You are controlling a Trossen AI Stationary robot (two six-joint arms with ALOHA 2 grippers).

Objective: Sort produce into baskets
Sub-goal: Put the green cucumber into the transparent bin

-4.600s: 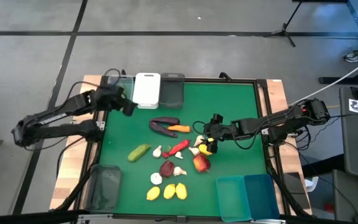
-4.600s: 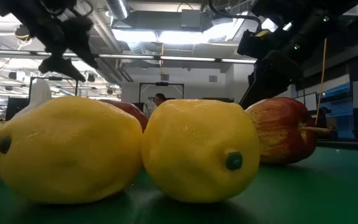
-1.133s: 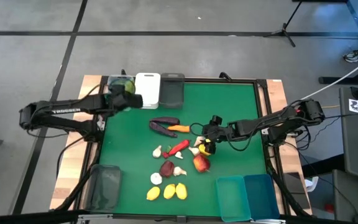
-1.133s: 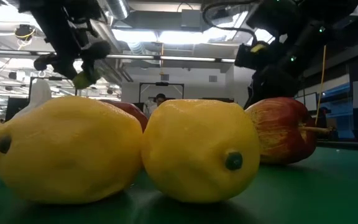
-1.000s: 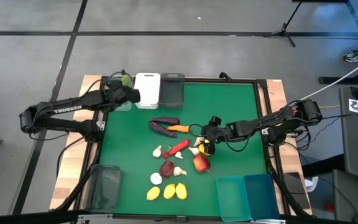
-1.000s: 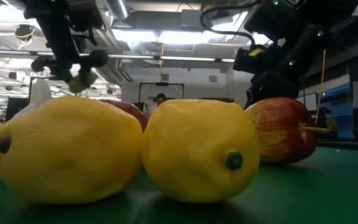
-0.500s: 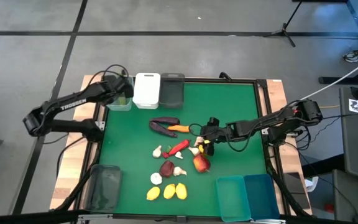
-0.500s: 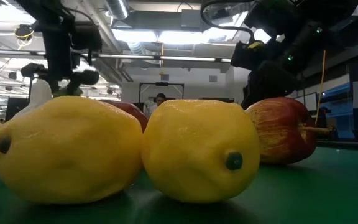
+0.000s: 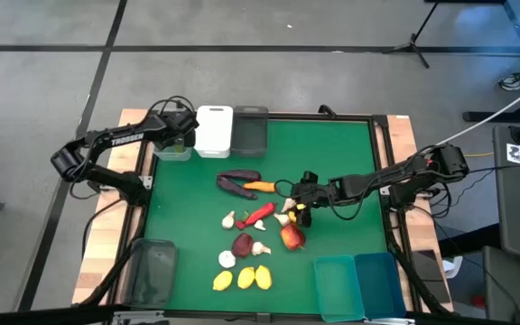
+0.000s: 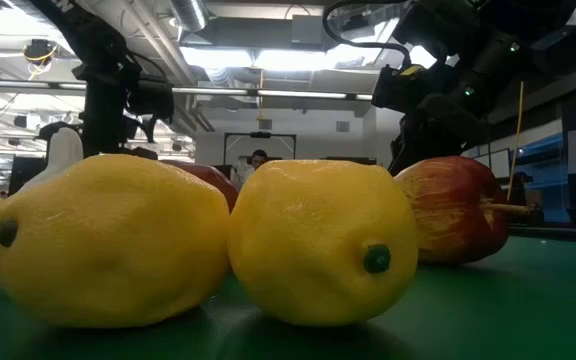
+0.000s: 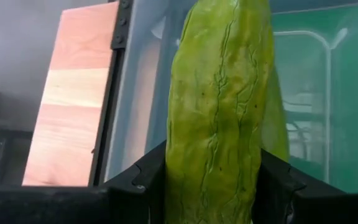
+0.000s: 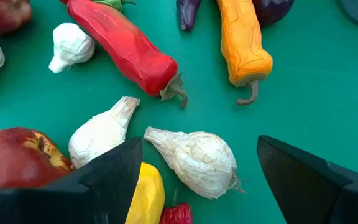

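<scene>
your left arm is now reaching further back than a second ago, carrying the cucumber [image 11: 219,106] over the clear bin [image 9: 174,144] at the counter's [image 9: 332,153] far left corner. the left pincer [image 11: 213,180] is clamping the cucumber upright. your right pincer [image 12: 197,168] is hanging spread wide over a garlic bulb [image 12: 194,160] mid-counter, gripping nothing.

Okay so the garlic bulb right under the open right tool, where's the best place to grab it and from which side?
Probably across the fat round body of the garlic bulb, coming straight down from above. It lies on its side on the green mat with its pointed tip toward a second garlic, so the tip end is thin and crowded. The right tool already hangs open over it, fingers either side of the bulb.
</scene>
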